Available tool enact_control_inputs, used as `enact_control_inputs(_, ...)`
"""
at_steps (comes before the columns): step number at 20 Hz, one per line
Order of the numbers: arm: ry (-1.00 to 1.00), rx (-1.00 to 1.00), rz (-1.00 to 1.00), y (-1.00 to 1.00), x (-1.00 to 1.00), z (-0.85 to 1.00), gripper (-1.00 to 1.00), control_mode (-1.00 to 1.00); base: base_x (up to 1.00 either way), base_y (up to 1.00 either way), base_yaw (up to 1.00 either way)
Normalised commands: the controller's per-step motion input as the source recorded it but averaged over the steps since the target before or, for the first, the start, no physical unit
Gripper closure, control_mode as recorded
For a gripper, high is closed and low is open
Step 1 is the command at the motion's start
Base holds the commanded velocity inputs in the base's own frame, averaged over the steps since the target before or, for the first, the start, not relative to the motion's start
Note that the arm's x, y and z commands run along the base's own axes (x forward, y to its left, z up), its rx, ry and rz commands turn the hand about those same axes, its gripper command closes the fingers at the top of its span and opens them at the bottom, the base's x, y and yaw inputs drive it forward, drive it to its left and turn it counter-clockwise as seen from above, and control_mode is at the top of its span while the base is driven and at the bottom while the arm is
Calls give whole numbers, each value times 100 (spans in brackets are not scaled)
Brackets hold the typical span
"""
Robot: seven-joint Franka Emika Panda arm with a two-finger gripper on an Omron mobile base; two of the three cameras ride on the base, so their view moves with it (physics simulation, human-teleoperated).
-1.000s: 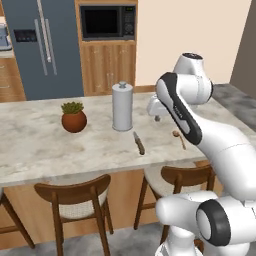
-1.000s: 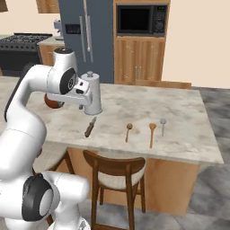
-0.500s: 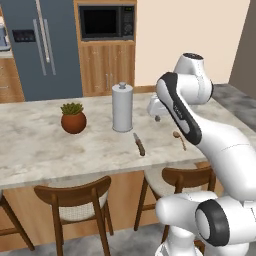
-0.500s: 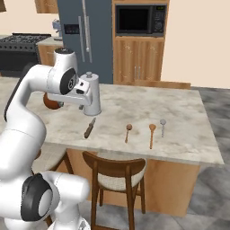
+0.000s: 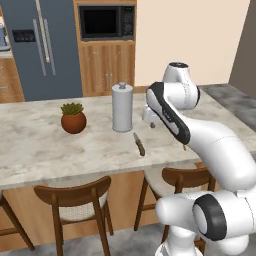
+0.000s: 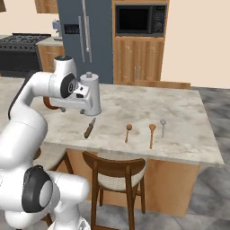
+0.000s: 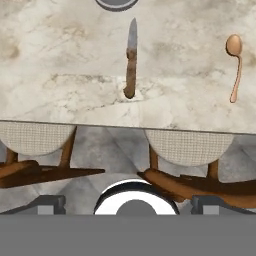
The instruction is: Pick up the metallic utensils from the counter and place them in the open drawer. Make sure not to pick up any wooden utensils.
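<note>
Below the raised, wide-open and empty gripper lay the knife on the counter, its length running straight ahead, handle end nearer.

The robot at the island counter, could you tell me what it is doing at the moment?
The white arm hangs above the counter with its jaws open and empty. Below its hand lies the knife, untouched, beside a grey canister. Further along lie two wooden spoons and a small metal spoon. Nothing has been picked up yet; the metal pieces are all on the stone.
</note>
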Motion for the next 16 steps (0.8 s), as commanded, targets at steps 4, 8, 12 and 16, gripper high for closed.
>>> enact_control_inputs(4,5,-5,0,8,42,-46,-100,-100,0,0,0)
enact_control_inputs(8,1,0,0,0,38,-37,-100,-100,0,0,0)
enact_control_inputs(12,0,0,0,0,39,-29,-100,-100,0,0,0)
enact_control_inputs(16,5,0,0,4,65,-37,-100,-100,0,0,0)
